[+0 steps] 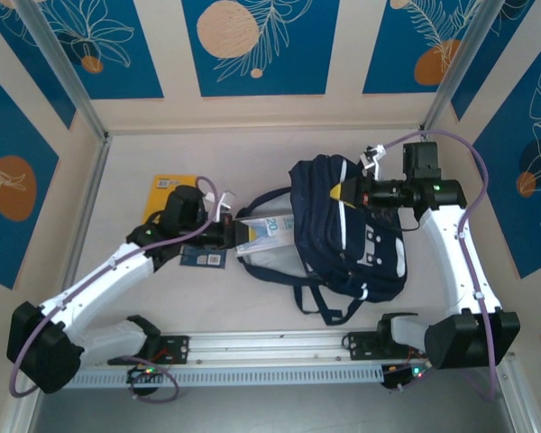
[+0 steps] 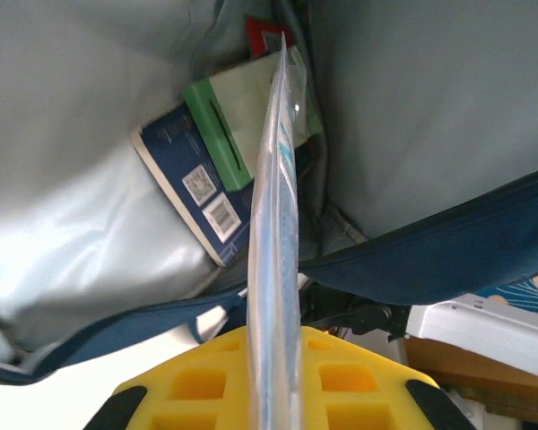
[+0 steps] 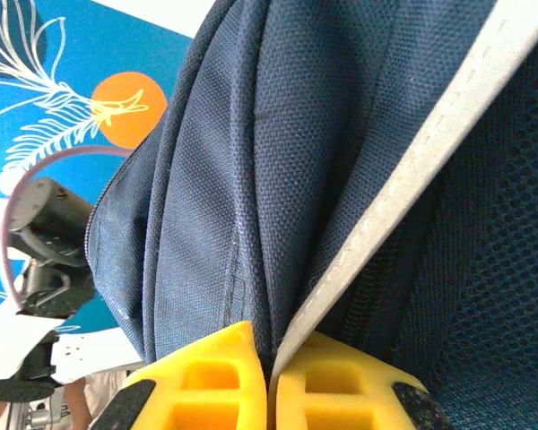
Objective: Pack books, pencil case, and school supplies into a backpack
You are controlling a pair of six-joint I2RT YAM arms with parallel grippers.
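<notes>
1. Nearest the bases, a navy book [image 1: 205, 257] is laid flat on the table [image 1: 252, 311], just under the left gripper [image 1: 242, 236], at 9 o'clock of the backpack [image 1: 361, 244].
2. The left gripper's jaws are drawn narrow, and a blue-white packet [image 1: 272, 229] is pinched between them. From the left wrist it is seen edge-on.
3. The packet is pointed toward 3 o'clock, and its far end is set in the backpack's mouth.
4. The backpack is laid on the table right of centre, with its mouth turned to 9 o'clock and its straps [image 1: 329, 307] trailed toward 6 o'clock.
5. Inside, against the grey lining [image 2: 72, 134], a second navy book [image 2: 188, 193] is seen. A green packet [image 2: 242, 112] is laid over it, and a corner of a red packet [image 2: 264, 36] is seen deeper in.
6. The right gripper [image 1: 347, 192] is clamped tight on the backpack's fabric at its 12 o'clock edge, with a white stripe [image 3: 412, 170] caught in the pinch.
7. Farthest out, a yellow book [image 1: 165, 194] is laid flat at 10 o'clock of the table, partly covered by the left arm [image 1: 117, 271].
</notes>
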